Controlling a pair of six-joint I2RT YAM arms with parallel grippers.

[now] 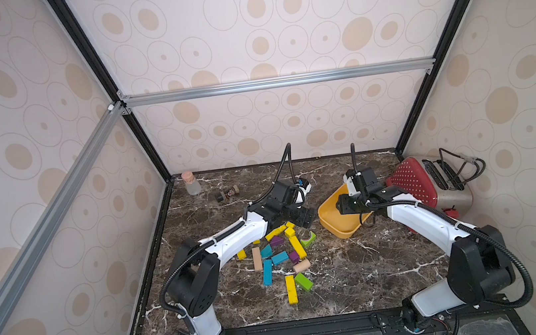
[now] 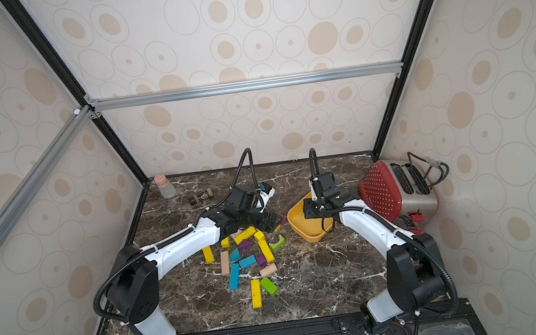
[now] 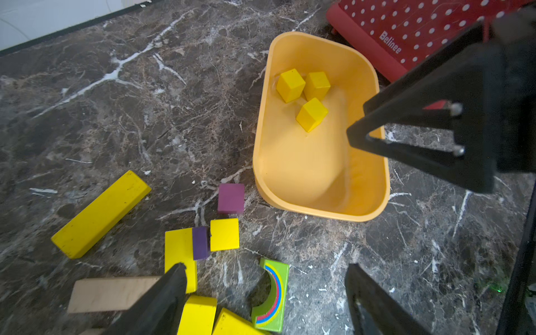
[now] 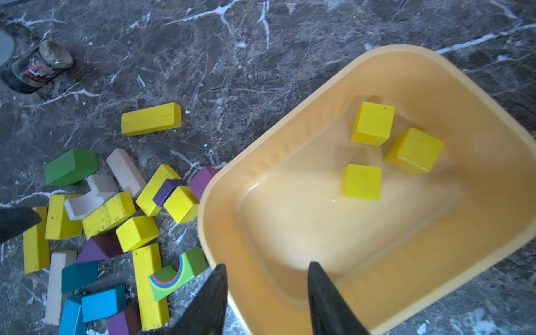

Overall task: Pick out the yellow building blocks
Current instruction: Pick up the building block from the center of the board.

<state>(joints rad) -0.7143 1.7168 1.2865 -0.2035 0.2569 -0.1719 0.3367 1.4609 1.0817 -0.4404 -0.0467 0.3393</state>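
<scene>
Three yellow building blocks, all cubes (image 4: 372, 123) (image 4: 414, 150) (image 4: 361, 182), lie in the orange-yellow bowl (image 4: 255, 174) (image 1: 325, 208). More yellow building blocks lie in the mixed pile on the marble table: a long bar (image 3: 100, 214), a cube (image 3: 224, 234), another bar (image 1: 298, 246) and one apart at the front (image 1: 291, 289). My left gripper (image 3: 265, 265) (image 1: 304, 218) hovers wide open over the pile's far end, above a green arch block (image 3: 272, 295), holding nothing. My right gripper (image 4: 268, 264) (image 1: 342, 206) hangs open and empty over the bowl's near rim.
Teal (image 1: 267, 272), purple (image 1: 276, 241), lime-green (image 1: 303, 281) and bare wooden (image 1: 257, 258) blocks are mixed into the pile. A red dotted toaster (image 1: 414, 185) stands to the right of the bowl. A corked glass bottle (image 1: 191, 183) and a small jar on its side (image 1: 227, 194) sit at the back left.
</scene>
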